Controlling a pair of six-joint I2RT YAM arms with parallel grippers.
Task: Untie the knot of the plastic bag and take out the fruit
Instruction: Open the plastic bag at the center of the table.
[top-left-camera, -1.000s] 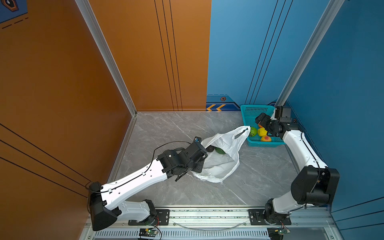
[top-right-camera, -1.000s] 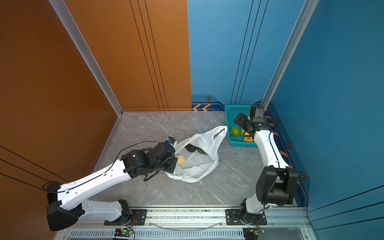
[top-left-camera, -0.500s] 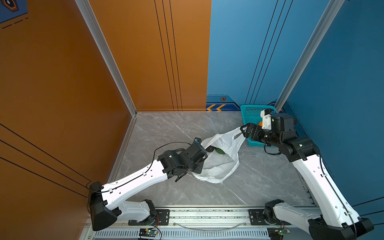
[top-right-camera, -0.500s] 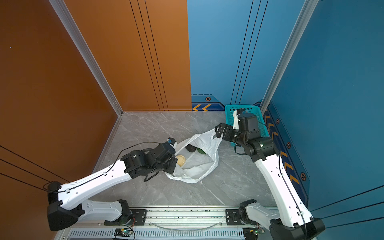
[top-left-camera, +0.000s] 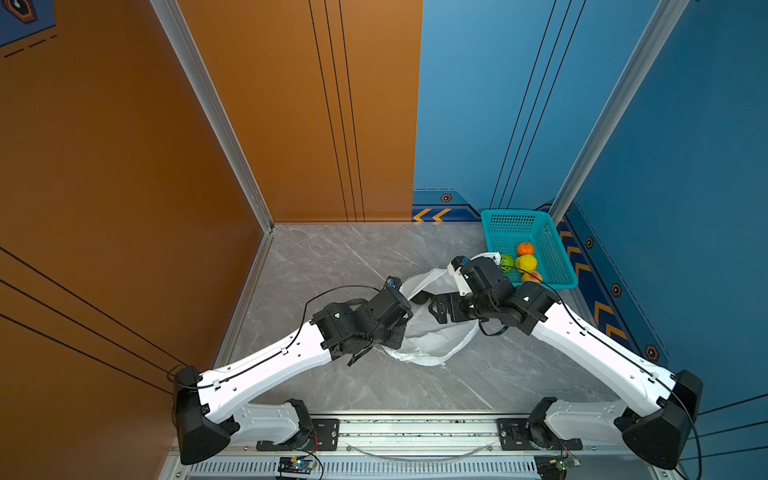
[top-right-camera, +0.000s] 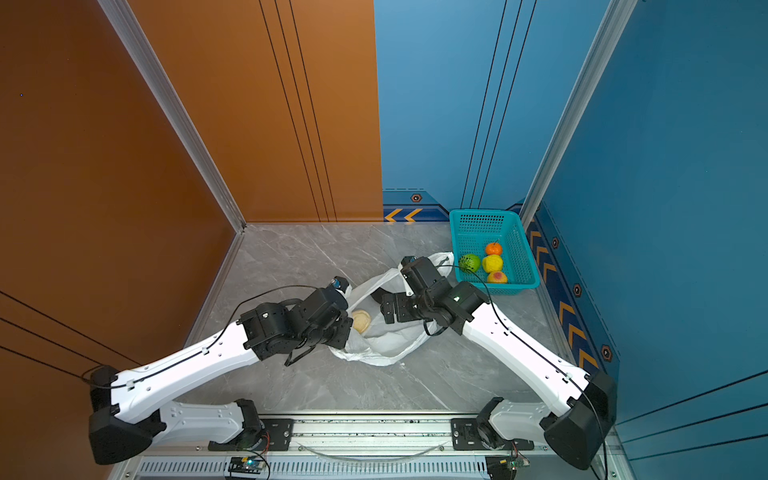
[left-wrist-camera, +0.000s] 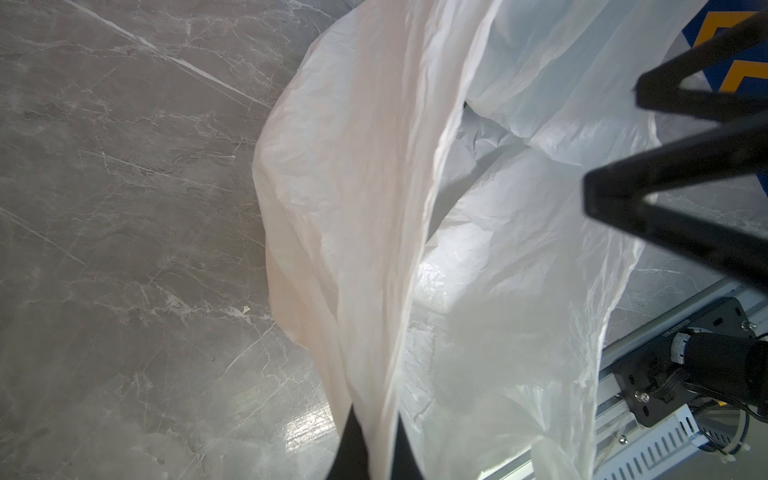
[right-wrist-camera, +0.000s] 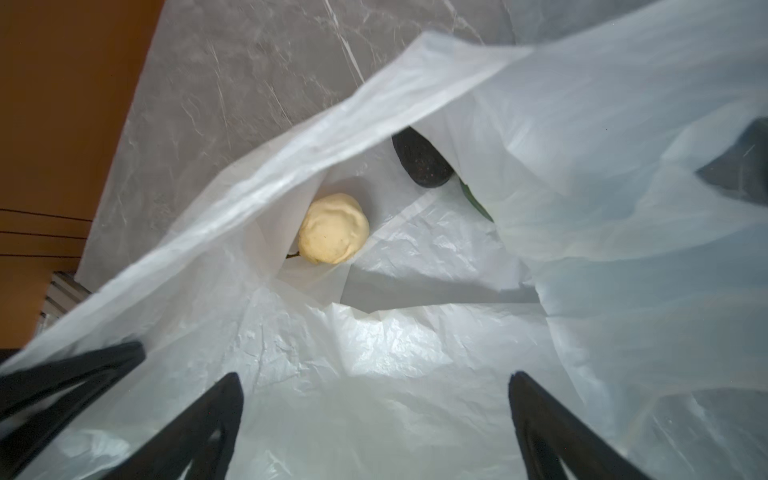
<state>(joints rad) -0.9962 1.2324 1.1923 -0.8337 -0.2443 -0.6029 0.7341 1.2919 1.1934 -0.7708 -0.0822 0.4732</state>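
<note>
Centre: plastic bag (top-left-camera: 432, 345) thin white, translucent, crinkled sheen; inside it a cream-white knobbly fruit (right-wrist-camera: 333, 228), a dark near-black speckled fruit (right-wrist-camera: 422, 160), a sliver of green (right-wrist-camera: 476, 203) beside that; far right: basket (top-right-camera: 482, 224) teal, perforated grid; in it orange fruit (top-right-camera: 493, 248), green netted ball (top-right-camera: 470, 262), lumpy yellow fruit (top-right-camera: 493, 263), yellow-red peach (top-right-camera: 497, 276); tabletop (top-left-camera: 332, 257) grey marble, white veins; left wall (top-left-camera: 124, 166) orange, right wall (top-left-camera: 685, 166) blue; yellow chevrons (top-left-camera: 431, 215) on dark blue skirting (top-left-camera: 461, 203).
</note>
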